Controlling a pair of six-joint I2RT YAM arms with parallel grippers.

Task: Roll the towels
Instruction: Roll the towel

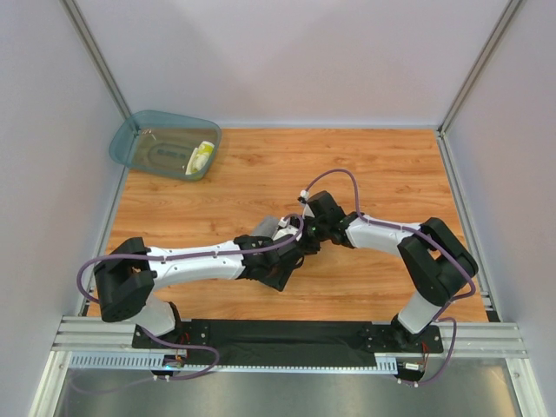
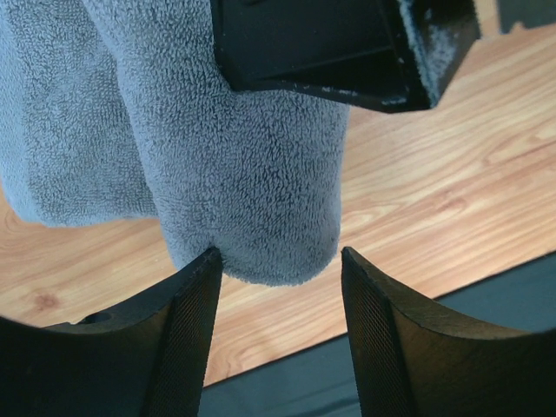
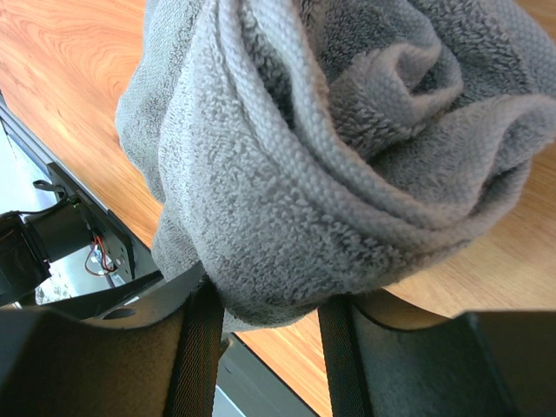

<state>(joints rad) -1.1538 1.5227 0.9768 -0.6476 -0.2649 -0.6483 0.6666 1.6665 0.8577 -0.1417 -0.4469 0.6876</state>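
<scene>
The right tool (image 3: 265, 308) pinched the rolled grey towel (image 3: 347, 174), the left tool (image 2: 280, 265) spread at its six o'clock, so a slipping pinch could unroll it.

A wood-grain tabletop (image 1: 261, 174) sat evenly lit between plain pale walls (image 1: 295, 52) and aluminium corner posts (image 1: 97, 61), a black mat (image 1: 278, 334) along its near edge.
</scene>
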